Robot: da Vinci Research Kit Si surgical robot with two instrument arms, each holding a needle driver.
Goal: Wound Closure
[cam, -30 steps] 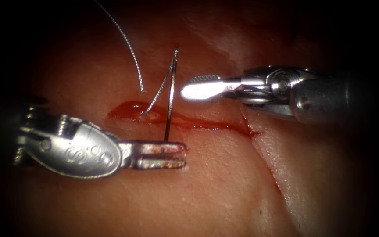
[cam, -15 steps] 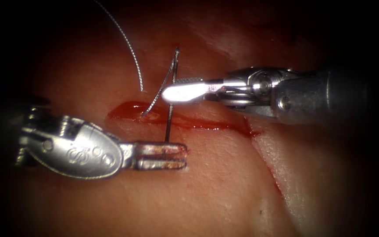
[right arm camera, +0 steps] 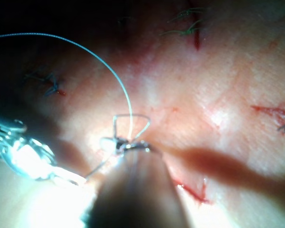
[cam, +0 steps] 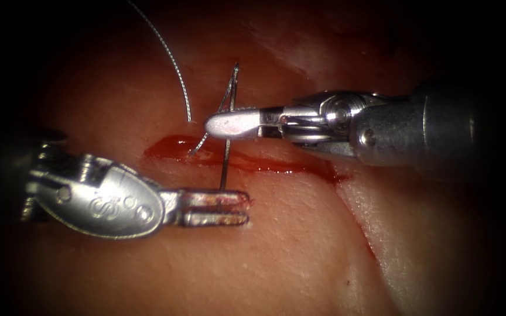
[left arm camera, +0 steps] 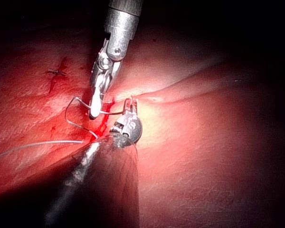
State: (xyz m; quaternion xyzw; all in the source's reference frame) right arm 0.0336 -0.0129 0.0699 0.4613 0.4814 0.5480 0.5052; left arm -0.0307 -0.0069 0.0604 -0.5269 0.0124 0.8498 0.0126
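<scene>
My left tool [cam: 245,208] lies below the cut [cam: 282,168], jaws shut on one end of the curved needle [cam: 224,167]. The needle stands up free of the tissue [cam: 300,257], crossing over the cut to its other end, where the thread [cam: 174,64] is attached. My right tool [cam: 210,124] reaches in from the right, jaws shut on the needle about midway along its curve. One strand runs from the needle's end down into the cut; another rises away up and to the left. The left wrist view shows the right tool [left arm camera: 93,112] on the needle [left arm camera: 111,114] beside the left jaws [left arm camera: 131,105].
Red fluid [cam: 174,146] pools at the left end of the cut. A second groove [cam: 361,228] in the tissue runs down to the right. Earlier stitches [right arm camera: 50,81] and cut thread ends [right arm camera: 183,26] dot the tissue in the right wrist view.
The right tool slid left from beside the needle, put its open jaws around the needle's middle and shut on it. The left tool and needle stayed still.
</scene>
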